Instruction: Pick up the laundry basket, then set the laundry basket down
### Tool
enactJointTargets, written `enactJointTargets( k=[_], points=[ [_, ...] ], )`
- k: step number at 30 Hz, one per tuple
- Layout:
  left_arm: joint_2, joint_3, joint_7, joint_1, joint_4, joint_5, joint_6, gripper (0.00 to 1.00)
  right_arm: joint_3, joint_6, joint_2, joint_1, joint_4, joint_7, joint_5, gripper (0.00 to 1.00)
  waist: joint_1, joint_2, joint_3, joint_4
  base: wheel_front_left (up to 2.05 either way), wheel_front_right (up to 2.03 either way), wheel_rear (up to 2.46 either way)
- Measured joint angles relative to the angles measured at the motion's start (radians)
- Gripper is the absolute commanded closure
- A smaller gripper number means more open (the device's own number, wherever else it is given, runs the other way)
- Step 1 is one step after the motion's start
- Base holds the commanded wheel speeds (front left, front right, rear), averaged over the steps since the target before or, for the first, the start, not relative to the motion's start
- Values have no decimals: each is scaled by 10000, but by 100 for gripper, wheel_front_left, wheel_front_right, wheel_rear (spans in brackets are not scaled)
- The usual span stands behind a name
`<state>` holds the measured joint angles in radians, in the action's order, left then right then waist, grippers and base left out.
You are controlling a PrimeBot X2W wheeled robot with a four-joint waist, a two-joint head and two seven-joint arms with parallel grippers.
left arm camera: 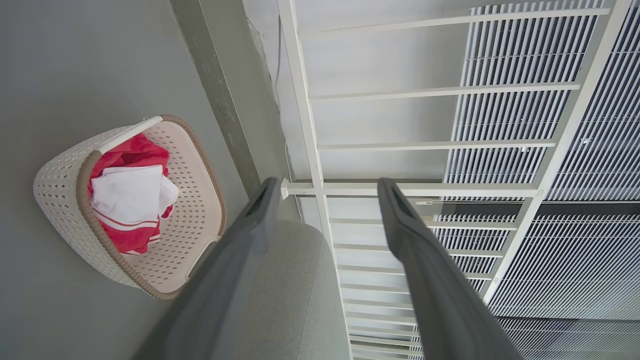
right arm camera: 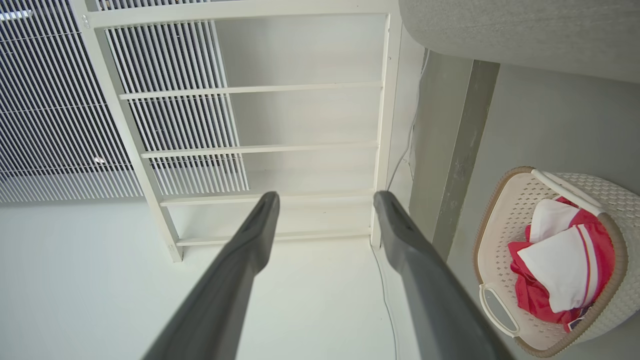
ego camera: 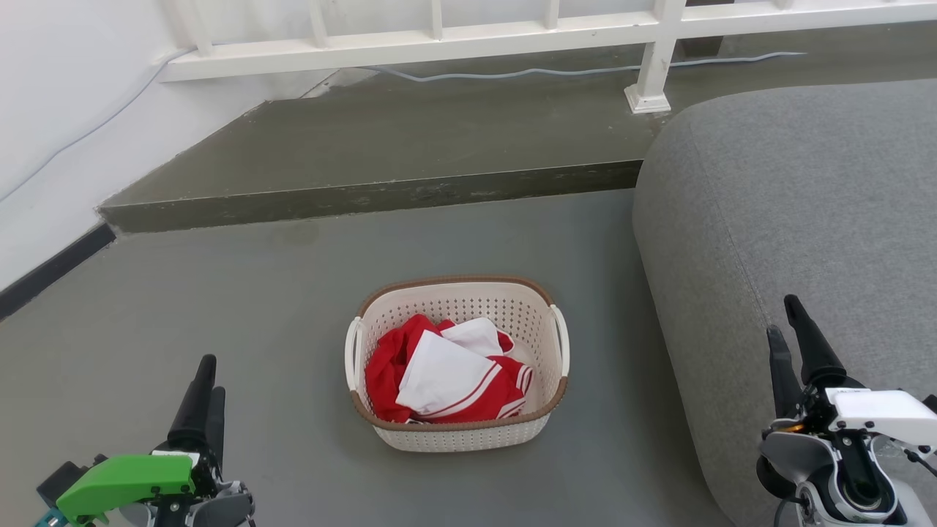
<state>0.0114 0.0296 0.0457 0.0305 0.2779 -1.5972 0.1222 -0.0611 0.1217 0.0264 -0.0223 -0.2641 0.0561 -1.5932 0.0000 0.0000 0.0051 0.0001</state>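
Note:
The laundry basket (ego camera: 468,301) stands on the grey floor in the middle of the head view. It is cream-white and perforated, with a brown rim and a white loop handle on each side. Red and white clothes (ego camera: 439,373) lie inside it. My left gripper (ego camera: 208,380) is at the lower left, well apart from the basket, open and empty. My right gripper (ego camera: 782,320) is at the lower right in front of the sofa, also open and empty. The left wrist view has the basket (left arm camera: 62,200) left of the open left gripper (left arm camera: 328,182). Seen from the right wrist, the basket (right arm camera: 500,240) lies right of the open right gripper (right arm camera: 326,196).
A grey sofa (ego camera: 805,219) fills the right side, close to the basket's right handle. A raised concrete step (ego camera: 366,197) crosses behind the basket, with a white railing (ego camera: 651,66) and a thin cable on it. A white wall (ego camera: 58,110) bounds the left.

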Motion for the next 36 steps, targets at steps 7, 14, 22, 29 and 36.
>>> enactJointTargets(
  k=[7,14,22,29,36],
  points=[
    [29,-219,-221,12,-194,343,0,0,314,0,12,-110,205,-297,307,0,0,0,4,5,0,0,0],
    [88,-458,-529,19,-297,800,0,0,690,0,150,-125,343,-575,832,0,1,0,9,7,0,0,0],
    [276,-780,-794,111,-374,1630,0,0,1120,0,353,-244,428,-836,1442,0,1,0,13,3,0,0,0],
    [447,-1032,-1014,175,-466,2685,2,0,1532,2,614,-323,414,-1143,2351,0,1,0,13,-2,0,0,0],
    [474,-1020,-1289,260,-581,3879,2,0,1854,4,719,-396,318,-1409,3191,0,1,0,14,0,0,0,0]
  ],
)
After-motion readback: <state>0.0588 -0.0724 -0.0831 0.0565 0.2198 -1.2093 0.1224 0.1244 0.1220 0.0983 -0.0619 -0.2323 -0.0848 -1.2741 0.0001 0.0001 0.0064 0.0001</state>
